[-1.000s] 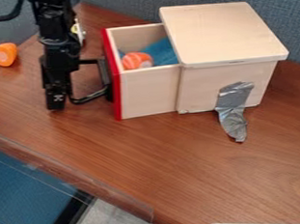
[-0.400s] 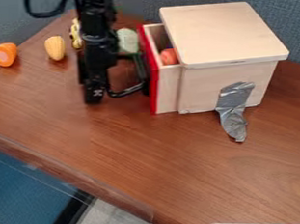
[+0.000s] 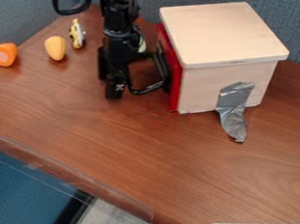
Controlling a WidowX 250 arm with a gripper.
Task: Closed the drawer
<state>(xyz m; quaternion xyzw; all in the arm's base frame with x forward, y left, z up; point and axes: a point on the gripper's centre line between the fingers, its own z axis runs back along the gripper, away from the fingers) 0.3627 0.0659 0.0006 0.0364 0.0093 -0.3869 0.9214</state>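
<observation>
The black gripper (image 3: 118, 70) hangs low over the wooden table, just left of the box. A black frame-like part at its right side reaches the red front of the drawer (image 3: 174, 78) and appears to touch it. That red front stands close against the left side of the pale wooden box (image 3: 228, 40), under the lid's left edge. The drawer's inside is hidden.
On the table (image 3: 149, 157), an orange toy piece (image 3: 5, 55), a yellow corn toy (image 3: 55, 48) and a small yellow-and-white toy (image 3: 77, 34) lie to the left. Something pale green (image 3: 141, 46) shows behind the arm. Grey tape (image 3: 234, 110) runs from box to table.
The gripper has moved right, and the drawer has slid right into the box along with it. The orange-red toy inside the drawer is now hidden, while the toys at the left are uncovered.
</observation>
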